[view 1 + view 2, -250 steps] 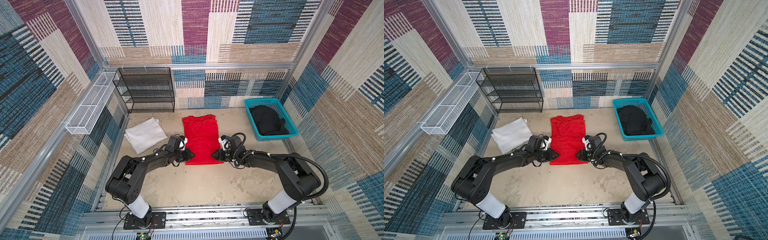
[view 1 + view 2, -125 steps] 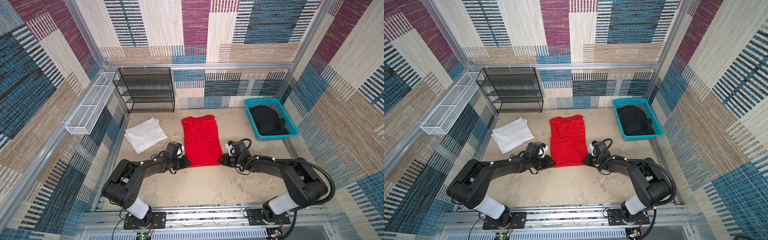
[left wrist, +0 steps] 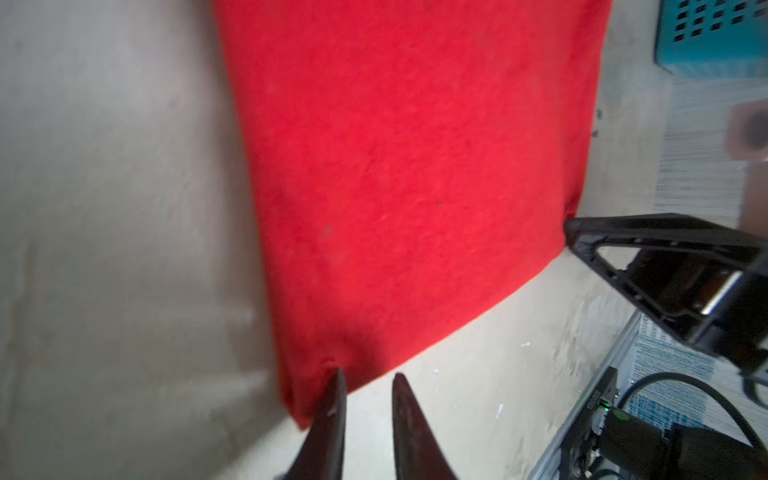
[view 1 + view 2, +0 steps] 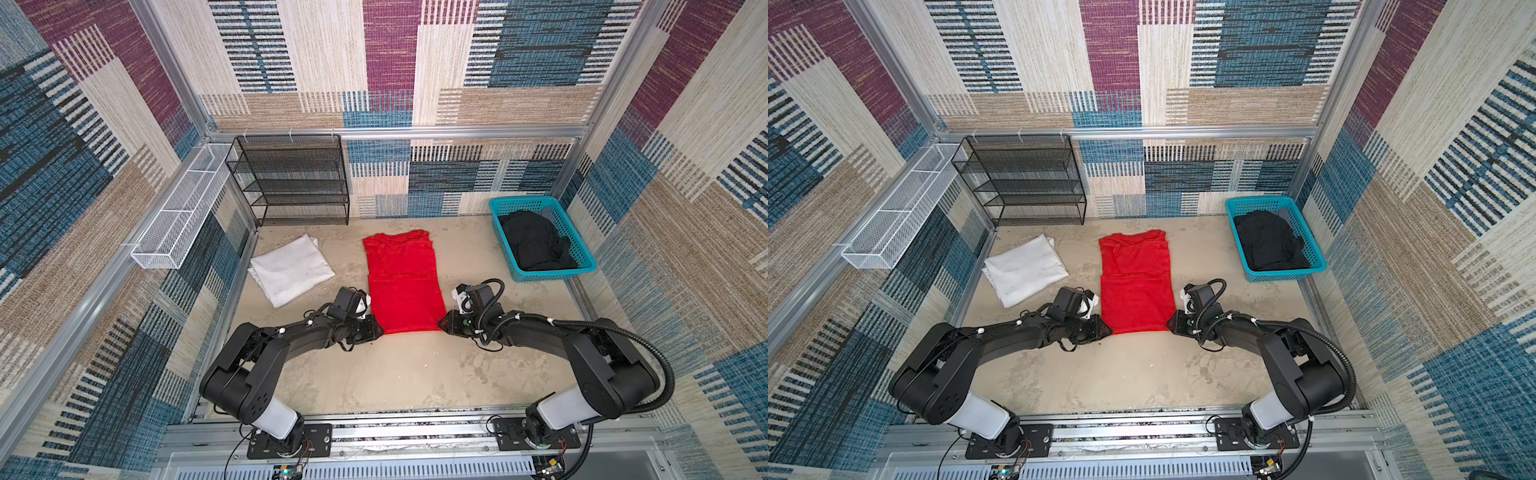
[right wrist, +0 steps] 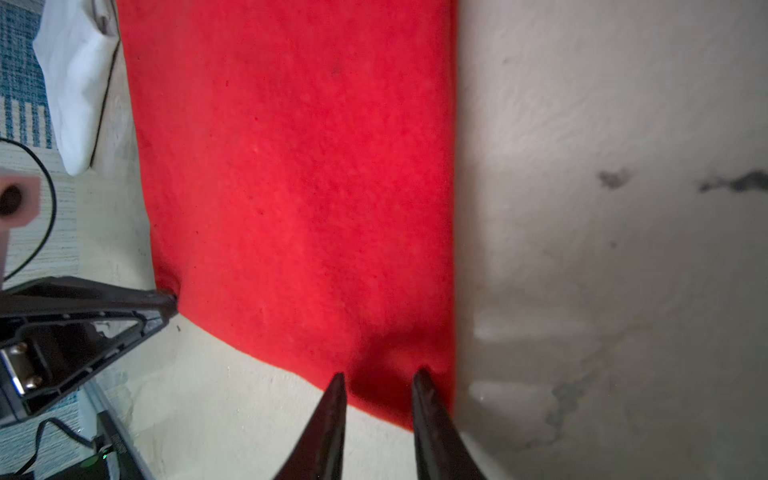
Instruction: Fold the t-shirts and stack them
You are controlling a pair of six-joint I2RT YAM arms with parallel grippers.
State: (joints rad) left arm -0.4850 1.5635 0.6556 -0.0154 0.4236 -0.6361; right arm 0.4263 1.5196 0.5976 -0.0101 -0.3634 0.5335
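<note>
The red t-shirt [image 4: 403,291] [image 4: 1137,286] lies flat on the table as a long folded strip, seen in both top views. My left gripper [image 4: 376,328] [image 3: 365,374] sits low at its near left corner, jaws a little apart, one fingertip [image 3: 336,376] touching the cloth edge. At the near right corner, my right gripper [image 4: 442,326] [image 5: 380,374] has both tips over the red cloth [image 5: 299,166], narrowly open. The white t-shirt [image 4: 291,270] lies folded at the left. The black t-shirt [image 4: 534,245] is bunched in the teal basket [image 4: 552,272].
A black wire shelf [image 4: 291,183] stands against the back wall. A white wire basket [image 4: 178,216] hangs on the left wall. The teal basket occupies the back right corner. The metal rail [image 4: 415,432] with both arm bases runs along the front.
Both grippers have moved apart and slightly toward the front, from over the red t-shirt's near part to its near corners. Its near edge now lies slightly closer to the front.
</note>
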